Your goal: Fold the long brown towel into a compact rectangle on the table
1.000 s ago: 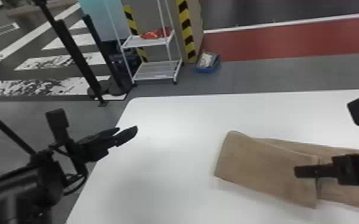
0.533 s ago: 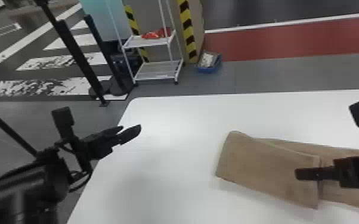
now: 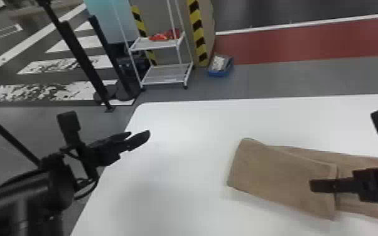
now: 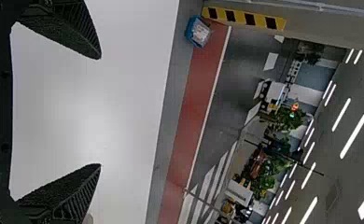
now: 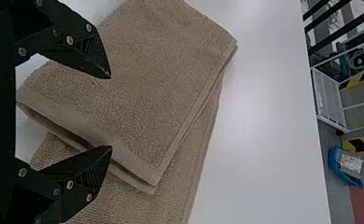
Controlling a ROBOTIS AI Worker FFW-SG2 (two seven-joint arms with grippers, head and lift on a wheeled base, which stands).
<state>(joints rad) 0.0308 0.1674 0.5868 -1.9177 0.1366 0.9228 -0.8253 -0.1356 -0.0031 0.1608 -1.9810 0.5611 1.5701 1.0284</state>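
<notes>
The brown towel [image 3: 279,179] lies on the white table [image 3: 179,188], its left part folded over the longer layer that runs off to the right. My right gripper [image 3: 323,185] is above the edge of the folded flap. Seen from the right wrist, the gripper [image 5: 111,112] has its two fingers wide apart over the towel [image 5: 157,79], one on either side of the flap's hemmed edge, holding nothing. At the table's left edge, away from the towel, is my left gripper [image 3: 139,139]; in the left wrist view that gripper [image 4: 101,112] stands open over bare white tabletop.
Beyond the table's far edge stand a white shelf cart [image 3: 163,44] and a blue bin [image 3: 220,66] on the floor. Black posts [image 3: 81,56] rise from the floor at the left, behind the left arm.
My left arm has shifted slightly to the right. The right gripper and the towel look almost unmoved.
</notes>
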